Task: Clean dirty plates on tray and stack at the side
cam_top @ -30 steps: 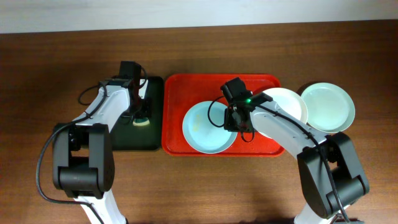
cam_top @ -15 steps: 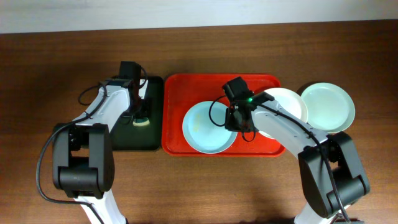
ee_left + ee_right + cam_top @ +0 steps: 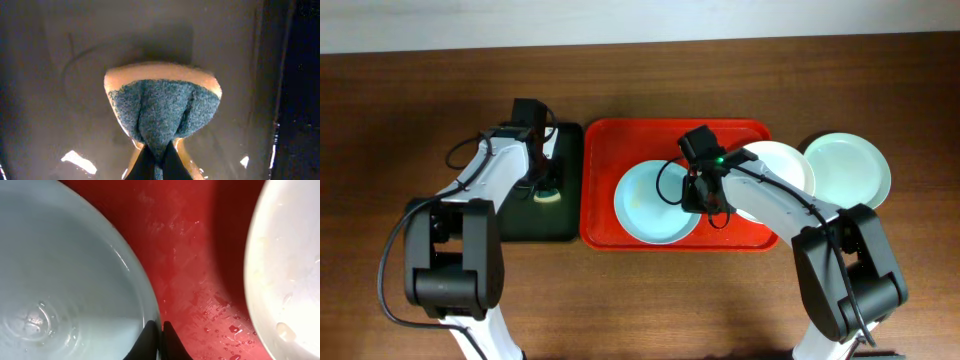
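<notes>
The large red rectangular plastic tray (image 3: 670,135) lies in the middle of the brown wooden table (image 3: 640,300). On it rests a wet pale mint-blue round plate (image 3: 645,205). The right gripper (image 3: 157,332) has its jaws pressed narrow on the right rim of this plate. A white round plate (image 3: 782,165) sits at the right end of the tray, and a second mint-blue plate (image 3: 850,172) is on the table just beside it. The left gripper (image 3: 155,157) pinches a yellow sponge with grey scouring face (image 3: 162,107) inside the small black tray (image 3: 565,215).
</notes>
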{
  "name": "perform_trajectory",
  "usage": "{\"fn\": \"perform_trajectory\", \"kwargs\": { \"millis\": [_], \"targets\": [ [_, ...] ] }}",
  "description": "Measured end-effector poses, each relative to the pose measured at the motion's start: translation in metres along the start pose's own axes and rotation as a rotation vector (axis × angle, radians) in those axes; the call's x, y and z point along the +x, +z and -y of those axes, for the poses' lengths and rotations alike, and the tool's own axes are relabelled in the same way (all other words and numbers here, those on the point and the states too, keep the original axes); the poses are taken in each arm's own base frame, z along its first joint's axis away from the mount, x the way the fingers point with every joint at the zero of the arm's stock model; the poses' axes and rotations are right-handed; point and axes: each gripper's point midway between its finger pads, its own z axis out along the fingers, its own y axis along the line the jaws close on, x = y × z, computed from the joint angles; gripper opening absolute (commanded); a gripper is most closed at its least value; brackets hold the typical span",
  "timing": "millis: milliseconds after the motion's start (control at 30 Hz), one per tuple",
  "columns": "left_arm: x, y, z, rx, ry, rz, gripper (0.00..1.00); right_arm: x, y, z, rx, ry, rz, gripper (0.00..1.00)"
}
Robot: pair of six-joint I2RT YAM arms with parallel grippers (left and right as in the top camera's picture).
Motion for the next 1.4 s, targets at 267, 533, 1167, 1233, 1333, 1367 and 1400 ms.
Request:
{"fn": "perform_trajectory", "kwargs": {
  "millis": [267, 533, 1167, 1233, 1333, 1367, 1400],
  "targets": [
    [-0.026, -0.029, -0.001, -0.001, -0.008, 0.132, 0.0, -0.001, 0.0, 0.0, -0.002, -0.001, 0.003, 0.04],
    [-0.017, -0.023, -0.001, 0.0, -0.026, 0.111, 0.0, -0.001, 0.0, 0.0, -0.002, -0.001, 0.003, 0.04],
    [-0.01, -0.005, 0.0, 0.002, -0.061, 0.084, 0.0, 0.0, 0.0, -0.001, -0.006, -0.001, 0.001, 0.04],
    [-0.01, -0.004, 0.0, 0.001, -0.06, 0.081, 0.0, 0.0, 0.0, -0.001, -0.006, -0.001, 0.001, 0.04],
    [-0.008, -0.004, -0.002, -0.008, -0.061, 0.076, 0.0, 0.0, 0.0, -0.001, -0.006, -0.001, 0.001, 0.04],
    [-0.009, -0.005, -0.003, -0.014, -0.061, 0.078, 0.0, 0.0, 0.0, -0.001, -0.006, -0.001, 0.001, 0.04],
    [-0.01, -0.007, -0.004, -0.022, -0.062, 0.085, 0.0, 0.0, 0.0, -0.001, -0.006, 0.0, 0.001, 0.04]
  ]
}}
